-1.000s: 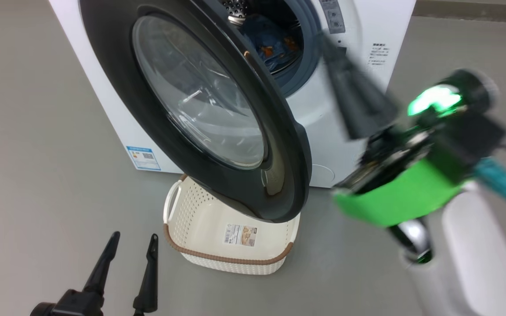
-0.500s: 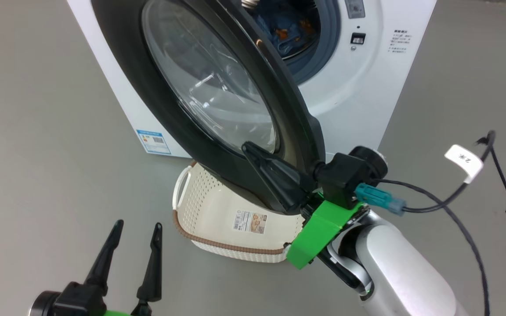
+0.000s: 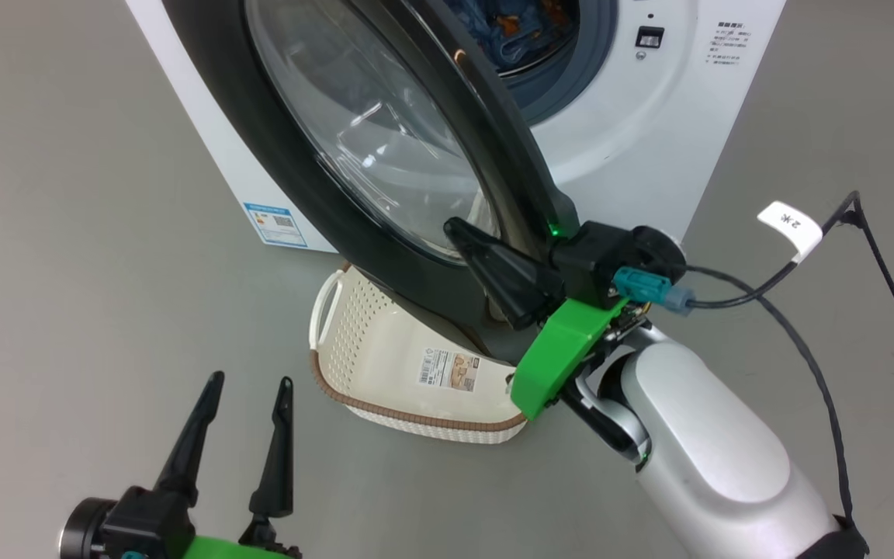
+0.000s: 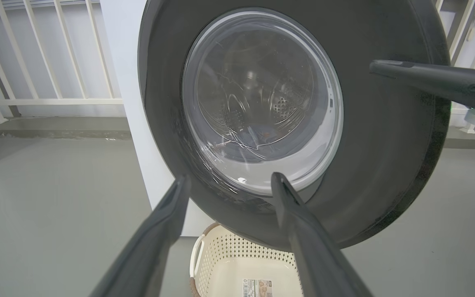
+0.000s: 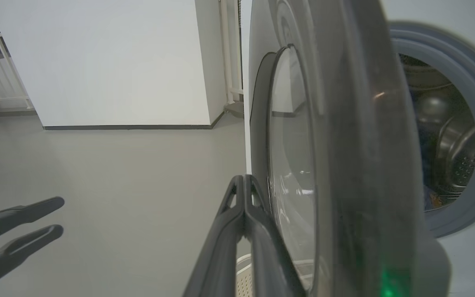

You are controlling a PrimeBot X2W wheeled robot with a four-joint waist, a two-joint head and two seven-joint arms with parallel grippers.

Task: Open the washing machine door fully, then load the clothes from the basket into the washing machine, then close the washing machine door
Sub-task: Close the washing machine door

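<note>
ITEM: washing machine door (image 3: 373,155). Approx. half open, swung out over the basket (image 3: 416,417).
LOC. of other task things: clothes (image 3: 521,31) inside the drum of the washing machine (image 3: 625,132), blue fabric seen thru the opening. Basket on the floor (image 3: 67,233) just in front of the machine, bare but for a paper label (image 3: 451,369).
RIGHT pincer (image 3: 459,230): fingers pressed together, nothing held, laid along the door's outer face near its free edge, low on the black rim. Contact prob. made; cannot confirm from the wrist view.
LEFT pincer (image 3: 251,379): fingers apart, nothing held, low and well clear of the door, aimed at the glass.
STEP (judged): loading looks done; closing the door in hand.
HANDLING NOTES:
- Push on the black rim, not the glass bowl.
- Stay near the free edge, far from the hinge, for best leverage.
- Follow the door's arc; avoid sliding off the glossy face.
- Check no fabric hangs across the opening first.
- Press thru to the latch; a soft push may leave it ajar.
- Keep left pincer out of the swing path.
</note>
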